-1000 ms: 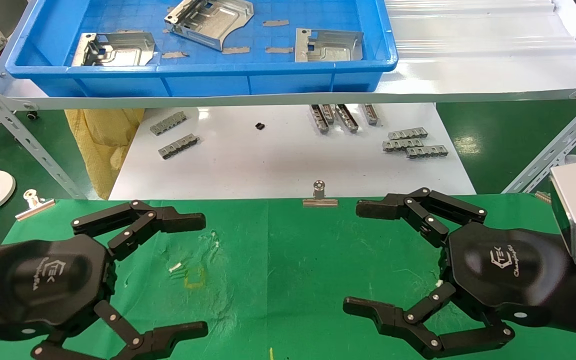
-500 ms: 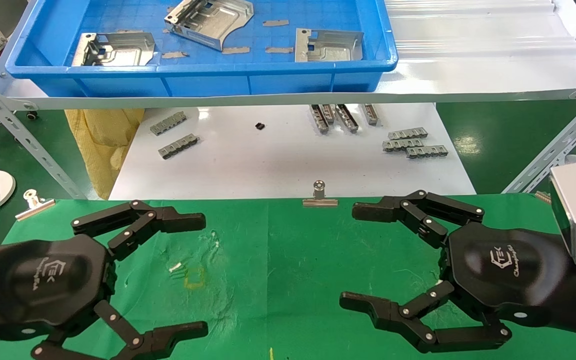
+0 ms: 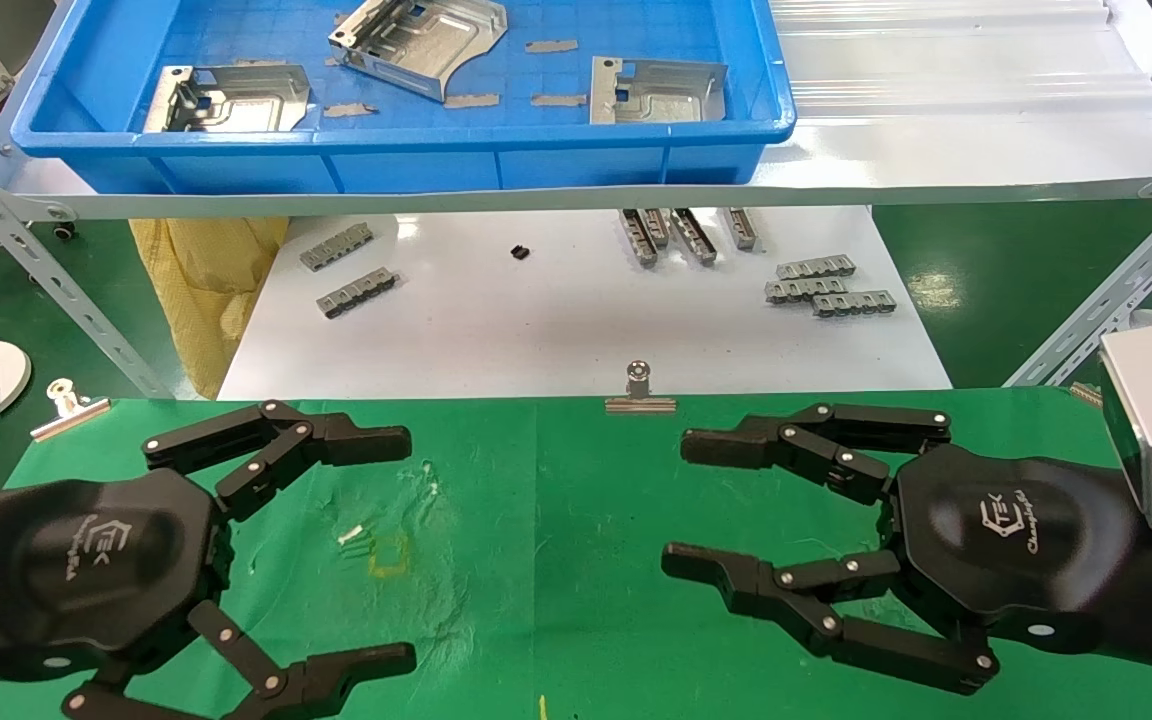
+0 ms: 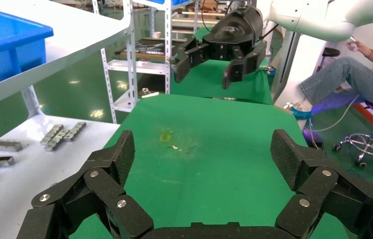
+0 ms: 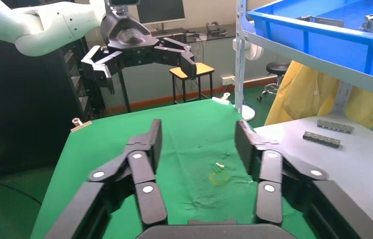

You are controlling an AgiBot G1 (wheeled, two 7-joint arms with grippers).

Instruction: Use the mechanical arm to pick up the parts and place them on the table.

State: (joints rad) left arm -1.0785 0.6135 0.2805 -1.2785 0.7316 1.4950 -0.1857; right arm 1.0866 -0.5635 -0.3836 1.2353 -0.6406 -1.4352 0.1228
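Three silvery parts lie in a blue bin on the shelf: one at its left, one tilted at the back middle, one at its right. The green table carries a faint yellow square mark. My left gripper hovers over the table's left side, open wide and empty; its own view shows only cloth between the fingers. My right gripper hovers over the table's right side, open but narrower and empty, as its own view also shows.
A glossy white board beyond the table holds small grey ribbed bars. The white shelf on angle-iron legs overhangs it. Silver clips sit on the table's far edge. Yellow cloth hangs at the left.
My right gripper's fingers have drawn closer together, from wide open to a narrower gap. The left gripper and the parts have not moved.
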